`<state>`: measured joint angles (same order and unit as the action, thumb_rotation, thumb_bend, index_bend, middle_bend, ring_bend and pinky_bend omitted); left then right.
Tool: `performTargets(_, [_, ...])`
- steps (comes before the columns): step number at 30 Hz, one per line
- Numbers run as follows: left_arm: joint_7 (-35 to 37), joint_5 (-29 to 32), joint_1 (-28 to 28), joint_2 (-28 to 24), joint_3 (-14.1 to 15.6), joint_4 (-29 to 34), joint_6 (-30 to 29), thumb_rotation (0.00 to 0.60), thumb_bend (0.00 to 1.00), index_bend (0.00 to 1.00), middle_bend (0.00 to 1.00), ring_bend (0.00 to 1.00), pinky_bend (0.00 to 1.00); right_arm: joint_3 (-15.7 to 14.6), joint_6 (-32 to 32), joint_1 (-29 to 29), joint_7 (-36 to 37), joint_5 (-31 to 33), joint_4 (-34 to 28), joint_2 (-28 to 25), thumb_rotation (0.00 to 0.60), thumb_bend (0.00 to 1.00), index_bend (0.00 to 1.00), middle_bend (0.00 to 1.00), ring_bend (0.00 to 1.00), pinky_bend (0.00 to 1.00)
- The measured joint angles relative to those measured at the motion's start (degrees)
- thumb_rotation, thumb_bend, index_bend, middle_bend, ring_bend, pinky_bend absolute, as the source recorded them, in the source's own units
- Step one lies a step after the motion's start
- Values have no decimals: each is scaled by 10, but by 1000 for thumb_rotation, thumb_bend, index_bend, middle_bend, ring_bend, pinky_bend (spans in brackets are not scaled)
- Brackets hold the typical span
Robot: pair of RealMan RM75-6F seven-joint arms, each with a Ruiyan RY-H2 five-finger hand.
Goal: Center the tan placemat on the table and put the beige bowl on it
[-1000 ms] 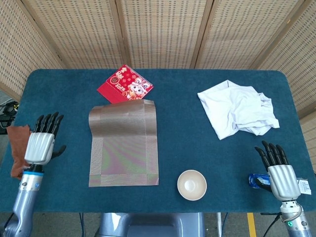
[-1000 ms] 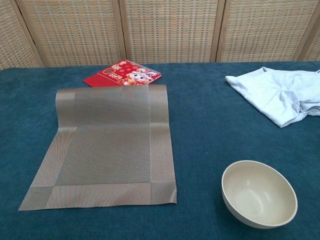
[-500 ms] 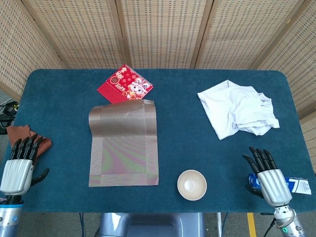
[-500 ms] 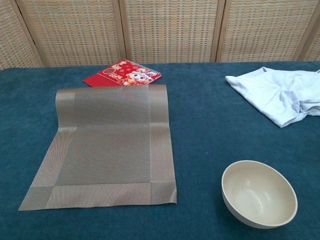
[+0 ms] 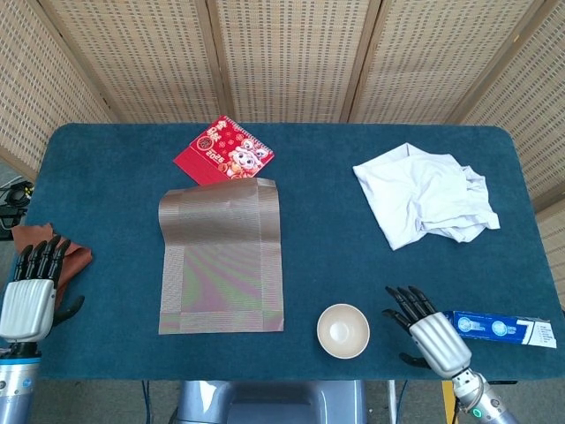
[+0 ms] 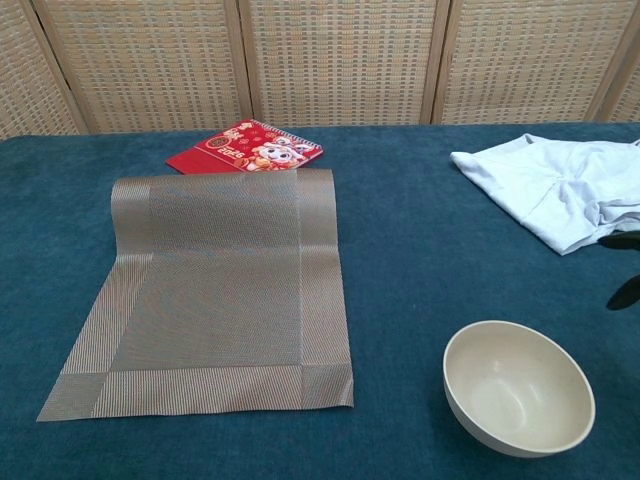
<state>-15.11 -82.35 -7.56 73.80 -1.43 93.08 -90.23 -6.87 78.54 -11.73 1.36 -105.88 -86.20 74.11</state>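
Our right hand (image 5: 431, 331) shifted leftward, now just right of beige bowl (image 5: 342, 330), fingers spread, holding nothing; left hand (image 5: 31, 287) far left of bowl, released; tan placemat (image 5: 222, 256) left of bowl, apart.

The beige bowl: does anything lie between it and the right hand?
Nothing visible does. The right hand hovers just right of the beige bowl, with only bare blue table between them.
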Motion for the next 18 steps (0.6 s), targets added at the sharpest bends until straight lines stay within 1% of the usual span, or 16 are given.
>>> performTargets(4, [5,0,2,-2,-4,-1,2,600,198,0,0,0,0,-6,-14,-5,-14,-3,-11,7,600,149,266,19,0,53])
performTargets(8, [9,5,2,-2,-9,-4,7,600,199,0,0,0,0,-12,-15,-5,-18,-5,-17,18,600,181,308,28,0,55])
performTargets(13, [7,11,2,1,-14,-9,17,600,198,0,0,0,0,-16,-14,-5,-14,-7,-10,36,600,209,345,44,0,60])
performTargets(18, [4,8,4,0,-15,-6,15,600,198,0,0,0,0,-17,-14,-6,-13,-8,-1,53,600,244,397,71,0,80])
